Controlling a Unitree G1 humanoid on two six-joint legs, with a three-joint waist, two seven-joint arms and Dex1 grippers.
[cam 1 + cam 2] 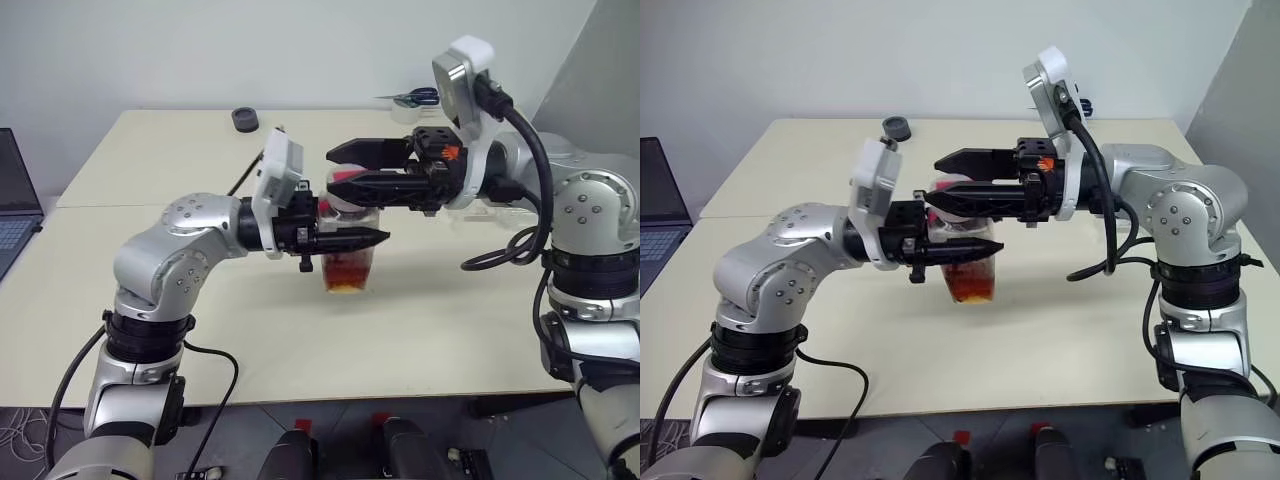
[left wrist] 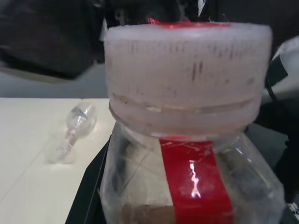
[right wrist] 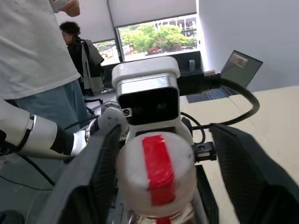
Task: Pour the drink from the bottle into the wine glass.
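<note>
My left gripper is shut on the bottle, a clear one with a red label strip, and holds it upright above the table. The amber drink fills its lower part. A whitish cap with a red strip across its top is on the neck. My right gripper reaches in level from the right, open, with one finger on each side of the cap. The wine glass rests on the table beyond the bottle and looks tilted in the left wrist view.
A small black round thing and blue-handled scissors lie near the table's far edge. A laptop sits at the far left. A person in a white shirt stands near the robot's left side.
</note>
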